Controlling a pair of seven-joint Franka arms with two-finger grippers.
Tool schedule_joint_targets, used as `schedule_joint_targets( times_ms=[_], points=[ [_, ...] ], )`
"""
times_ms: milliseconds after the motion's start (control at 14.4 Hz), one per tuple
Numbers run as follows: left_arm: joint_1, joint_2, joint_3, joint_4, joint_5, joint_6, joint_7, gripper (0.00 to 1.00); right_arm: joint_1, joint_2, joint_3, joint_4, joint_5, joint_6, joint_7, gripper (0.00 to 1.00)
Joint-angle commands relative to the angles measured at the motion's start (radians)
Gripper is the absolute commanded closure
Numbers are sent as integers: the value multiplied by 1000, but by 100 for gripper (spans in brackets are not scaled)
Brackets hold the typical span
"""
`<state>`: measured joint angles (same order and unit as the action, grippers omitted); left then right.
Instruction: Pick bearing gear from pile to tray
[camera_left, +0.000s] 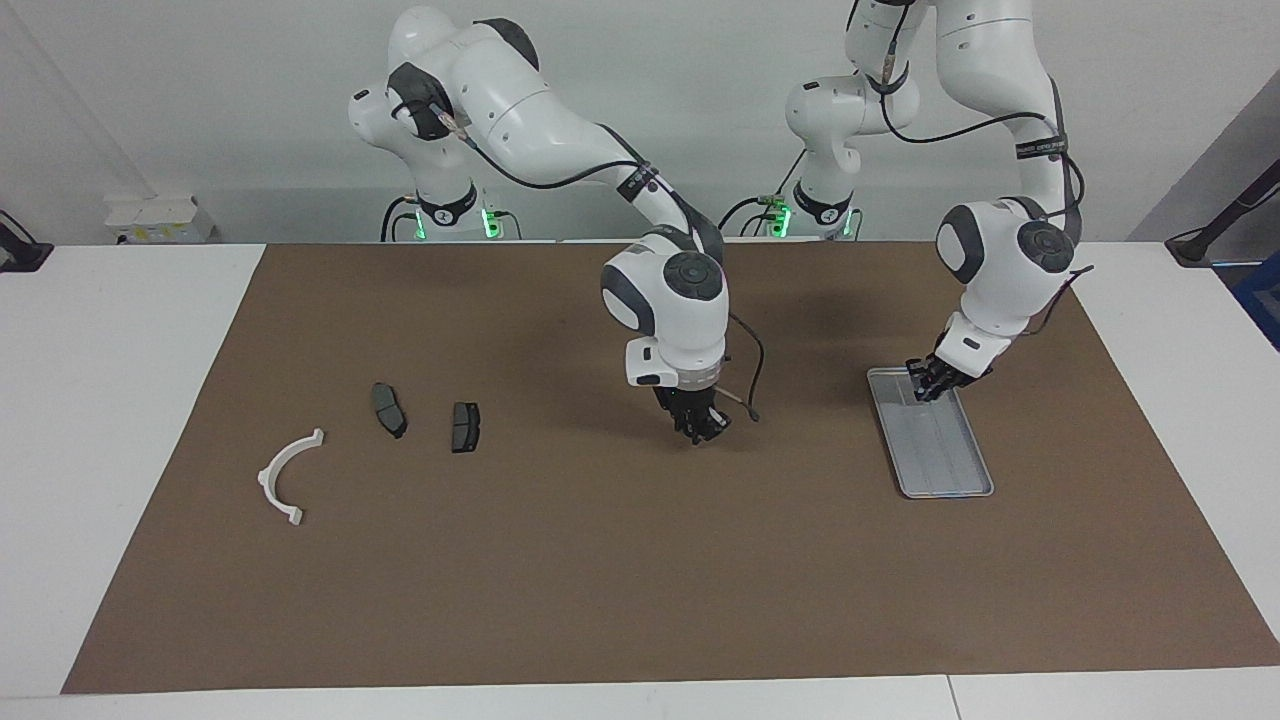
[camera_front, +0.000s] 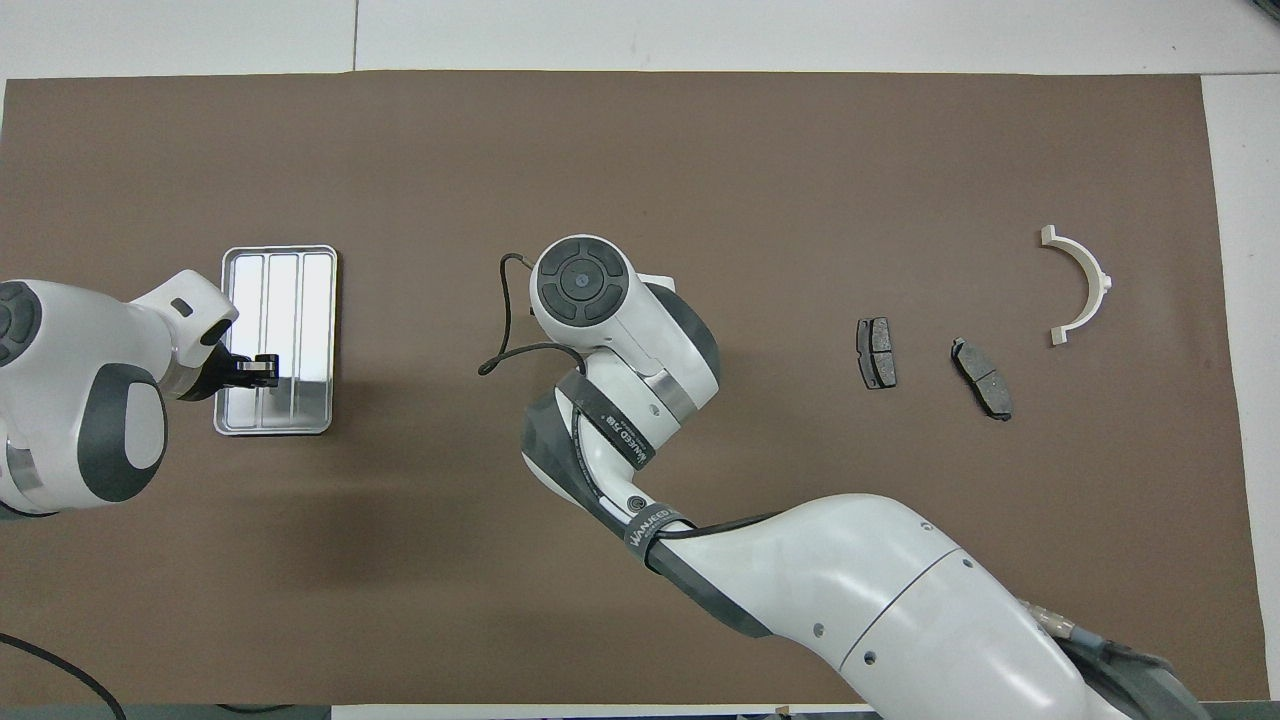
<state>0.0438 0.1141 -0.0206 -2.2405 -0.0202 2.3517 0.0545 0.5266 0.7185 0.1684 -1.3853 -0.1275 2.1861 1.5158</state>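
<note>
Brown mat covers the bench (camera_left: 640, 600), white wall at the robots' end. Facing view: tray (camera_left: 945, 465) lies toward the left arm's end; everything else is placed from it. Left hand (camera_left: 925, 385) hangs over the tray's end nearest the robots, fingertips slightly apart, most likely with a small part in them. Right hand (camera_left: 703, 425) hovers low over bare mat, well apart from the tray toward the right arm's end; can't tell how far open or whether it carries anything. Pile sits still further that way: two brake pads (camera_left: 465, 427) and white arc (camera_left: 288, 478). No bearing gear seen anywhere.

Overhead view: left hand (camera_front: 262, 370) covers the tray (camera_front: 280, 425) rim zone nearest the robots; right hand hidden under its own wrist. Brake pads (camera_front: 876, 352), arc (camera_front: 1078, 285) well apart from tray.

Judgement: drop step. Do it well by lowering inside the rim before releasing, so a round part can't roll off.
</note>
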Motion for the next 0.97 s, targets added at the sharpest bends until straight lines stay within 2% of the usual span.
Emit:
schedule_joint_targets(
  times_ms=[0,139,208,278,625,903],
  points=[
    [-16,-27,11,-41,-12,31,-12,100,-11,-11,5,-32,-23,32,18,100],
    [-16,-24,11,-42,-12,35,-12,100,-11,-13,3,-32,-23,31,18,100],
    [-16,-22,11,-44,-12,38,-13,100,-11,-13,3,-32,-23,29,18,58],
    [-16,-21,11,-45,-12,46,-13,100,-11,-13,2,-31,-24,18,18,1],
    [-16,-5,11,-51,-12,64,-15,100,-54,-25,-1,-1,-38,-31,-14,0],
    [-25,-4,11,-70,-12,99,-21,100,-170,-80,5,-1,-20,-89,-231,0]
  ],
)
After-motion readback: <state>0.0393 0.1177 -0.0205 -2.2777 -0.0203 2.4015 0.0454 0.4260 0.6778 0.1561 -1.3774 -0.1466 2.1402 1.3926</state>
